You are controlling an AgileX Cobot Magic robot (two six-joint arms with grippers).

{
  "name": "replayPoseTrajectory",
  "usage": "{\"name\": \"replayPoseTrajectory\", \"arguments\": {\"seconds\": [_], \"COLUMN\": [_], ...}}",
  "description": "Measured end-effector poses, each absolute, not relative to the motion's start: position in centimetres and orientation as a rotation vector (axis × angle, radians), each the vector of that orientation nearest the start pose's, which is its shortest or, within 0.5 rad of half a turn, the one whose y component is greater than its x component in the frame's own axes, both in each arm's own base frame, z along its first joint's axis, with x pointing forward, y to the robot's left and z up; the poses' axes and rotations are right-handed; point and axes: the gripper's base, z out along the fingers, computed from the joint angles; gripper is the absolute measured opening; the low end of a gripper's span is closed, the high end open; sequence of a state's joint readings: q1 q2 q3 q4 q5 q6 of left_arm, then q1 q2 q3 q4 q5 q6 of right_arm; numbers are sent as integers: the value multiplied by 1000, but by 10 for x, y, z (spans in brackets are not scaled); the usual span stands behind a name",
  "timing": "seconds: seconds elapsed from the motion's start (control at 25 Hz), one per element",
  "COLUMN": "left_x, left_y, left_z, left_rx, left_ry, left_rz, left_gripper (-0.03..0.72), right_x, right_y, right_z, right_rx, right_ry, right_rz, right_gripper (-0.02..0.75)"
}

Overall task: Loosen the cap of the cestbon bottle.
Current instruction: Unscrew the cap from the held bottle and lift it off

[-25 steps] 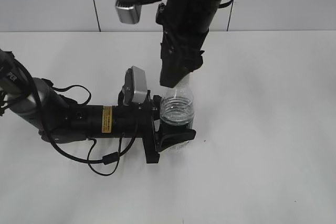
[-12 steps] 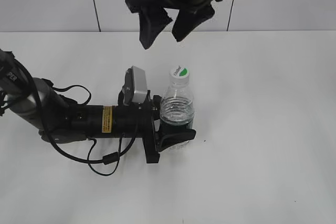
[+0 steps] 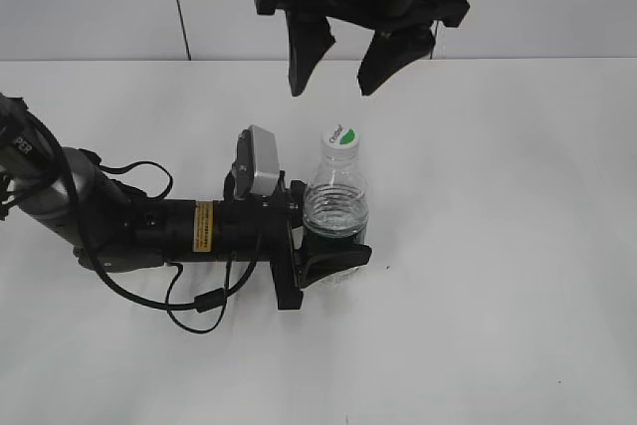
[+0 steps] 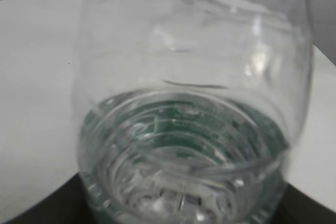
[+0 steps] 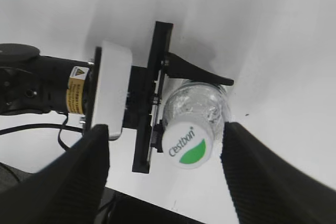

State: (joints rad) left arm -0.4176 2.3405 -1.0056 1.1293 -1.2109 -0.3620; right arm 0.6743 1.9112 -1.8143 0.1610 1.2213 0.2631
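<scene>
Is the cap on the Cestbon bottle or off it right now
On. The cap sits atop the bottle neck, with the open right gripper above, not touching. How tight: cannot tell.

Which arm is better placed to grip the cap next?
Right: the right gripper hangs open above the cap, while the left gripper is clamped on the cestbon bottle, steadying it.

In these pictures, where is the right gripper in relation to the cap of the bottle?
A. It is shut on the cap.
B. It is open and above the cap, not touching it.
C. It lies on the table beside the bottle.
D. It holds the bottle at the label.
B: the right gripper hangs open, clear above the cap; the left gripper holds the cestbon bottle.
</scene>
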Motion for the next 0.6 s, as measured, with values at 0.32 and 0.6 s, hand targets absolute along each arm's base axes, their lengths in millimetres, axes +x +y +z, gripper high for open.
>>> {"name": "replayPoseTrajectory", "arguments": {"seconds": [0.32,0.6], "left_x": [306,307], "left_y": [-220,-220], "left_z": [49,49], "left_rx": [1233,1232], "left_ry": [1467,1468], "left_rz": [-1074,-1074], "left_gripper": [405,405], "right_x": [310,312], "right_y": [264,265], "right_z": [297,284], "right_rx": [-485,-485], "right_ry": [2891,2927], "right_rz": [390,365], "right_gripper": [505,505]}}
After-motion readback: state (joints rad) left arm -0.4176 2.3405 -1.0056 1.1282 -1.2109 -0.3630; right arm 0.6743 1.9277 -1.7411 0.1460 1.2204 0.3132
